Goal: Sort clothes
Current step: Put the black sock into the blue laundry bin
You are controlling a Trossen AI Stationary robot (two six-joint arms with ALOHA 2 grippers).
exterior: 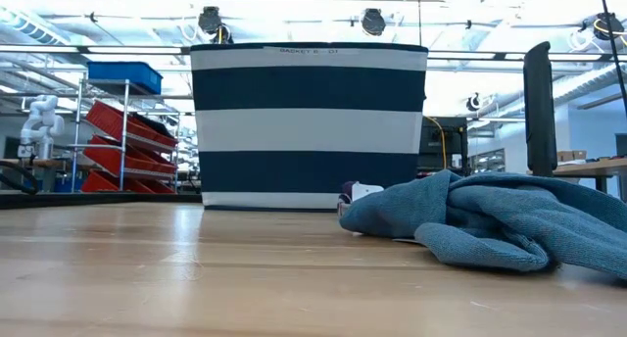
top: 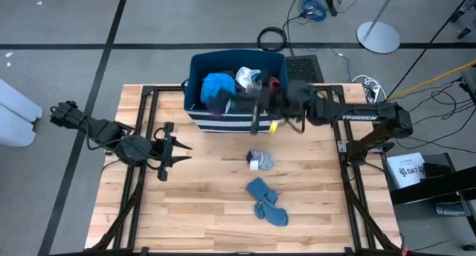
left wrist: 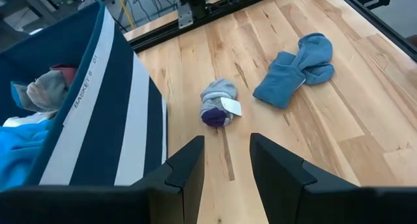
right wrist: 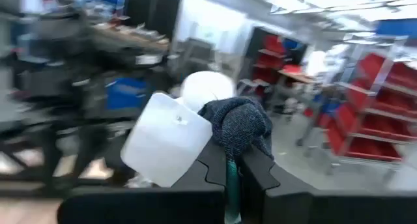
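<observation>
Right gripper (right wrist: 232, 160) pinches a small dark knit sock (right wrist: 238, 123) with a white tag (right wrist: 166, 139) hanging off it, jaws fully closed on the fabric just ahead of the fingertips; in the high view that gripper (top: 256, 111) sits over the near wall of the striped bin (top: 195, 66), motion-blurred, so whether it is over the bin or just past the rim cannot be told. Sock looks light, limp and non-slippery; a pinch on the bunched knit holds fine, but the stiff tag would slide, so grab cloth, not card. More clothes (top: 219, 88) are piled in the bin beneath and just behind the right gripper: bright blue, white and a dark red piece. Below the gripper on the wooden table (top: 186, 219) lies a balled grey-and-purple sock bundle (top: 259, 161) with a tag, and farther toward the table's front a grey-blue sock pair (top: 266, 202), flat and floppy. Both would probably be easy to take by a fold or raised ridge rather than a flat edge. Left gripper (left wrist: 225, 160) hovers with its fingers parted and nothing between them; the sock bundle lies straight ahead of its fingertips, near, the blue pair farther ahead and off to one side, the bin wall close alongside. In the high view the left gripper (top: 172, 148) is well apart from the right one.
</observation>
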